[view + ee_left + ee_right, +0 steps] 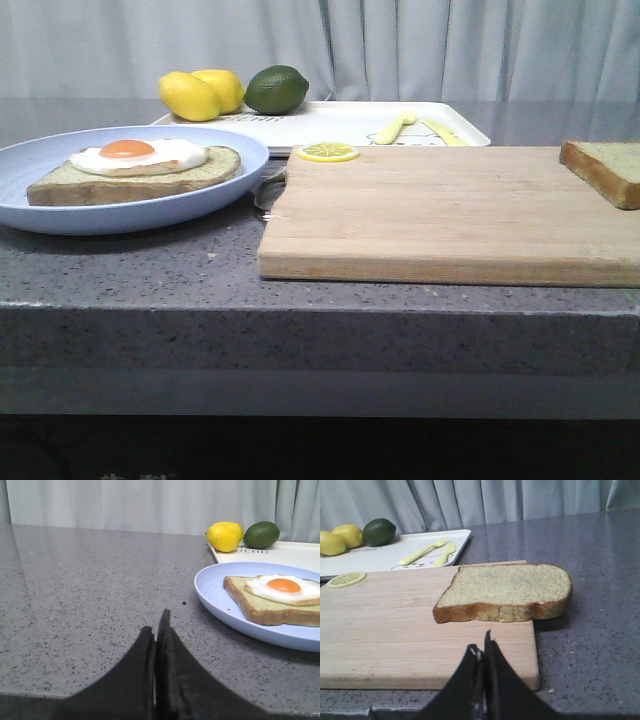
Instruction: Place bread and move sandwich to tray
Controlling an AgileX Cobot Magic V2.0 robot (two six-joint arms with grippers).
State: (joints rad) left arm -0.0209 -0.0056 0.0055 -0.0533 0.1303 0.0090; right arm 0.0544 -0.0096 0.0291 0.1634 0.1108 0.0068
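The bread (507, 591) is seen lying on the wooden cutting board's (440, 215) right corner, overhanging the edge. The sandwich (135, 170) is set on the table (150, 270), left of the board, before the tray (380, 120). Both the left end effector (157, 630) and right end effector (482, 650) are clenched empty.

On the worktop (150, 270) we see the plate (60, 215) with the sandwich (135, 170) at the left, and the cutting board (440, 215) to its right. The bread (605, 170) lies on the board's far right corner, overhanging the edge. Behind both sits the tray (340, 122), holding two lemons (200, 93), an avocado (276, 89), a fork (392, 128) and a knife (441, 131). A lemon slice (327, 152) rests on the board's back edge.
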